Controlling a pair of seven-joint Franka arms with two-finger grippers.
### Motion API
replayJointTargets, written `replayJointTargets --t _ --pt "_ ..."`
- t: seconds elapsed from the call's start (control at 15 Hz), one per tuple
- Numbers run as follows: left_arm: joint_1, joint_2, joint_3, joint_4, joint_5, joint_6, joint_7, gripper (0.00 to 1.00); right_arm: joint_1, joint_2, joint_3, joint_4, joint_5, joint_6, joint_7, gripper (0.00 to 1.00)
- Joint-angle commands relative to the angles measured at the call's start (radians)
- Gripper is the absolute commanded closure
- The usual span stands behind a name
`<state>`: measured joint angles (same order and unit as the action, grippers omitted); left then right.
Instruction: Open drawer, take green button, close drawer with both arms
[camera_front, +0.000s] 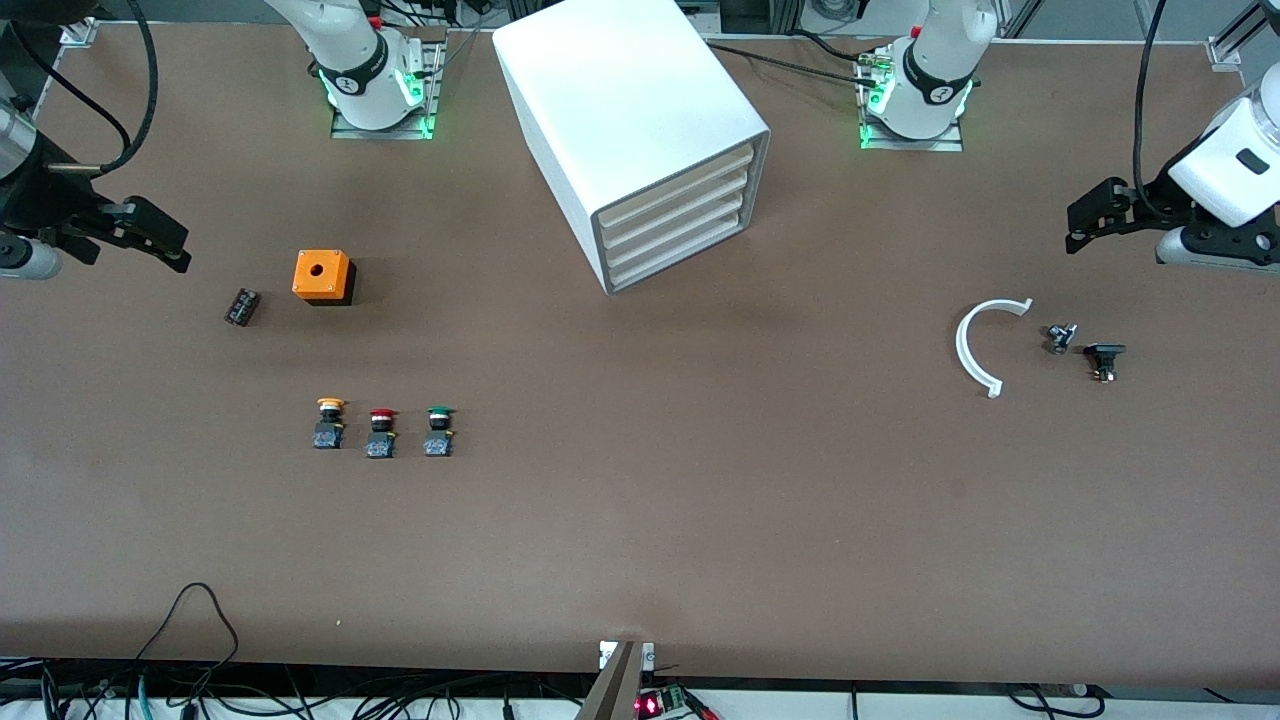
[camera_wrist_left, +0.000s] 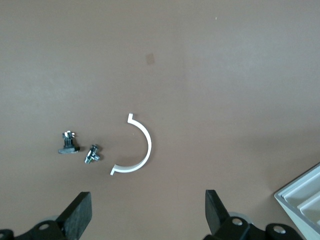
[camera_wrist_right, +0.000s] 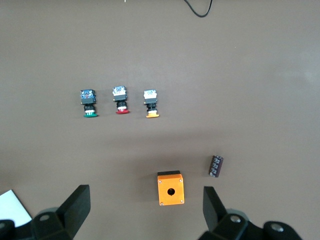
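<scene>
The white cabinet stands at the middle of the table between the arm bases, with all four drawer fronts shut and flush. The green-capped button stands on the table, nearer to the front camera than the cabinet and toward the right arm's end; it also shows in the right wrist view. My right gripper is open and empty, up over the table at the right arm's end, with its fingers wide apart. My left gripper is open and empty, up over the left arm's end, with its fingers wide apart.
A red-capped button and a yellow-capped button stand in a row beside the green one. An orange box and a small black part lie farther from the front camera. A white arc piece and two small black parts lie under the left gripper.
</scene>
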<state>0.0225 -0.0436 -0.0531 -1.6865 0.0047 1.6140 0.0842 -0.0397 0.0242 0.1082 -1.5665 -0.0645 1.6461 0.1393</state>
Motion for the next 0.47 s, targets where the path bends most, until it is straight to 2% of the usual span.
replayJointTargets --t 0.0,0.4 --pt "-0.007 -0.001 0.006 0.005 -0.005 -0.048 -0.003 0.00 -0.008 0.017 0.016 0.032 -0.008 -0.002 -0.010 0.00" --pt "0.000 0.004 -0.002 0.018 -0.006 -0.066 0.006 0.00 -0.009 0.023 0.016 0.034 0.009 0.004 -0.007 0.00"
